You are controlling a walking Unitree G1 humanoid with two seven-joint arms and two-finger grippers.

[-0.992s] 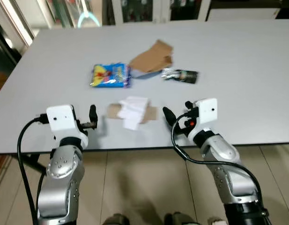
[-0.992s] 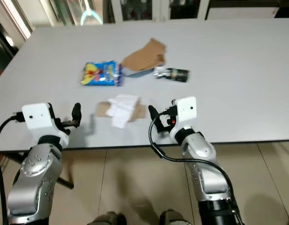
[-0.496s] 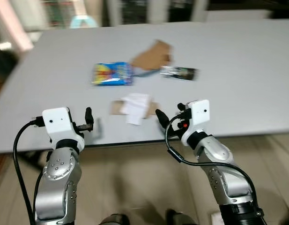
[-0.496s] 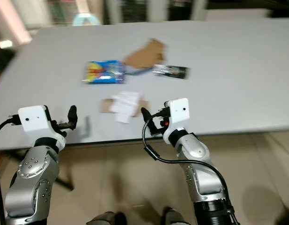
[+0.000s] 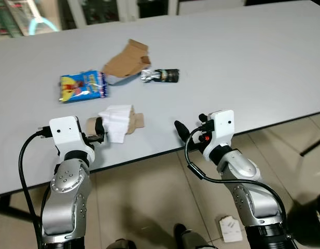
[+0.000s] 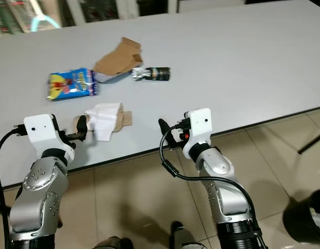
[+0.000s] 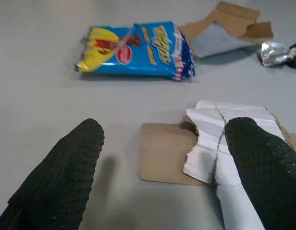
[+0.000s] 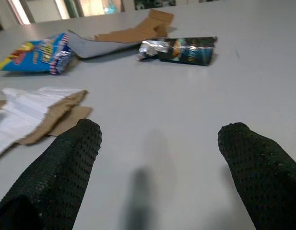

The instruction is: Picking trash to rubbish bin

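Trash paper (image 5: 117,121) lay left of frame center on the counter (image 5: 242,62). Left gripper (image 7: 162,158) sat at it, jaws spread. Right gripper (image 8: 157,163) jaws also spread, lower center.

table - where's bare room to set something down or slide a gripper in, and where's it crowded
The table is bare to the right of the dark foil wrapper, and between that wrapper and the right gripper. It is crowded on the left: blue snack bag, torn cardboard, white paper on cardboard by the left gripper.
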